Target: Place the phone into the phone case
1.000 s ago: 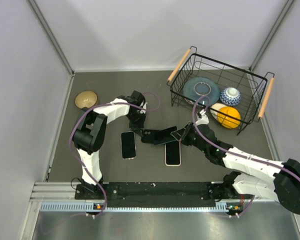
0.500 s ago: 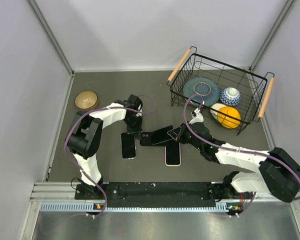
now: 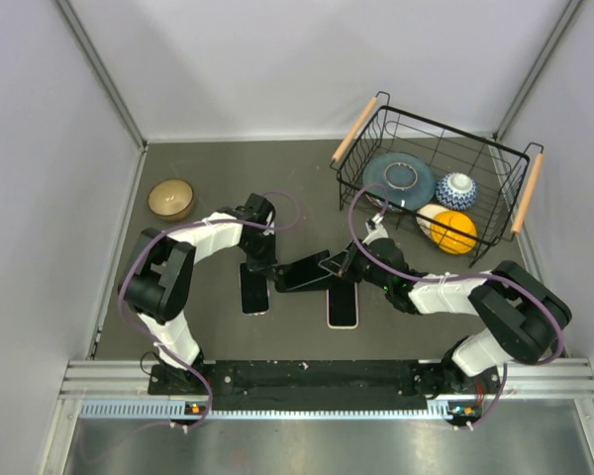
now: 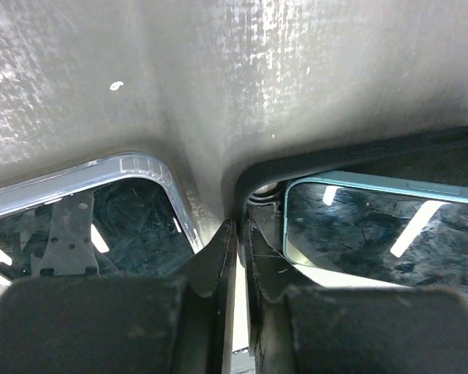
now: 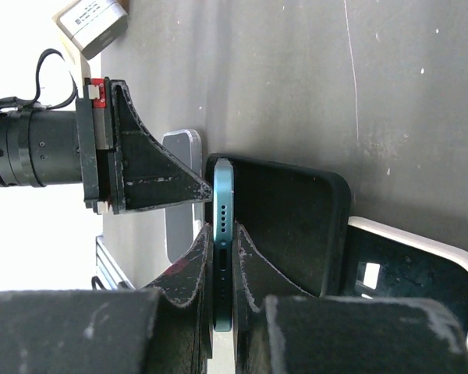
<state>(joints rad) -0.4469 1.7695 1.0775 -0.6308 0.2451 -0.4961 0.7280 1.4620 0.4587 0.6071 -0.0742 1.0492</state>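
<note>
Step in hand: seating the phone in the case; insertion is begun, not finished.

- The left pincer (image 4: 238,234) is clenched on the wall of the black phone case (image 5: 296,226) at one corner and steadies it just above the worktop (image 3: 307,188).
- The right pincer (image 5: 222,234) grips the teal phone (image 5: 222,195) across its thin edge. The phone leans over the case's open side, meeting the case at a shallow angle rather than lying flat in it.
- In the left wrist view, the phone's corner sits inside the case's rounded corner, with the rim wrapped around it. Whether that edge is fully home cannot be told.
- A clear-cased phone (image 4: 101,210) lies just beside the left pincer, and a white-cased phone (image 5: 421,273) lies near the case. Neither belongs to this step.

Judgement on the next move: the phone should be rotated down about the seated edge until its back meets the case floor, then pressed so the free rim snaps over. The left grip must hold firm, or the case will likely slide or twist away.
</note>
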